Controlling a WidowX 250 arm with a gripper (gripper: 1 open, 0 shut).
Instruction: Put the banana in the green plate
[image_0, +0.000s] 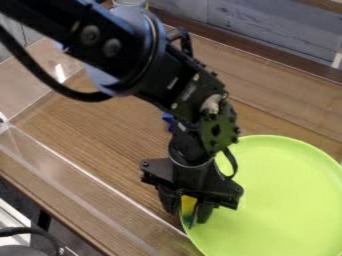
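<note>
The banana (189, 206) is seen between the fingertips of the gripper (194, 208), clamped there at the near-left rim of the green plate (274, 205). Its yellow side is partly hidden by the dark fingers.

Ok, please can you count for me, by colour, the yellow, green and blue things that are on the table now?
Yellow: 1, the banana, at the gripper
Green: 1, the plate
Blue: 1, a thing mostly hidden behind the arm
Total: 3
</note>
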